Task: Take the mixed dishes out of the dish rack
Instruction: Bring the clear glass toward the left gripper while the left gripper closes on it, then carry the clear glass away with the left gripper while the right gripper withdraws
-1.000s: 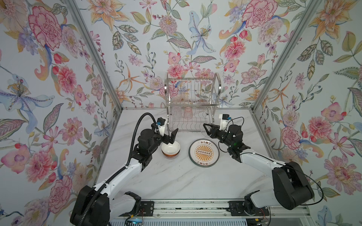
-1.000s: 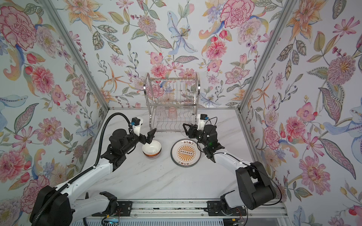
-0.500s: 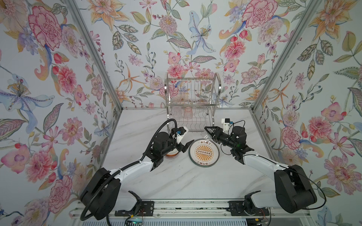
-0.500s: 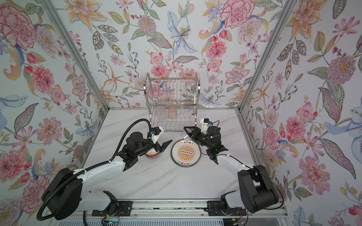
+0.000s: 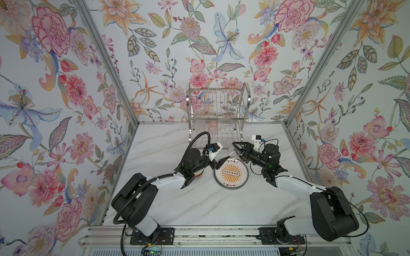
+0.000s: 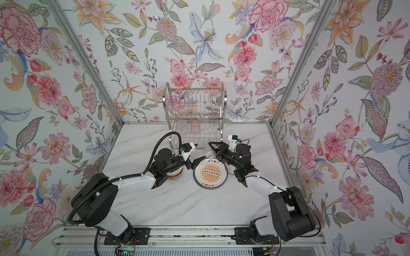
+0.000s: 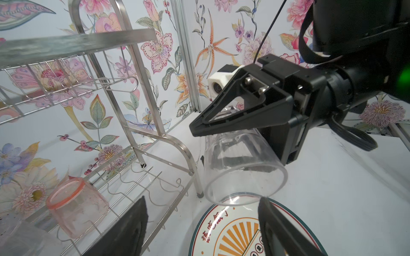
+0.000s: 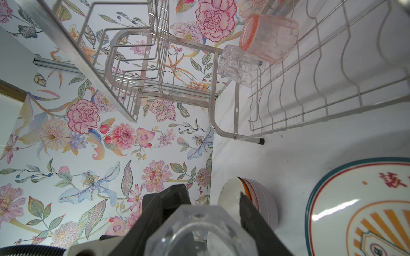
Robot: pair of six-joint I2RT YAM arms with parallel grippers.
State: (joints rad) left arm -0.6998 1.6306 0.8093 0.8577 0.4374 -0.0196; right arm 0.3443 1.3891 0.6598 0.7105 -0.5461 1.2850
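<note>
Slipping is the main danger here. The right end effector (image 5: 235,150) is clenched on the glass (image 7: 240,170) across its smooth wall, holding it in the air just above the far rim of the plate (image 5: 230,175), near the rack (image 5: 218,115). A loose pinch would drop it onto the plate and could chip both. The left end effector (image 5: 219,162) sits released and empty just left of the plate, its tips close under the glass's mouth. If a handover is meant, closing off-centre could knock or twist the glass free. Its arm hangs over the bowls (image 8: 261,199), so a wide sweep could shove them. The glass's long axis is tilted: mouth down and leftward toward the left end effector, thick base back toward the right wrist.
</note>
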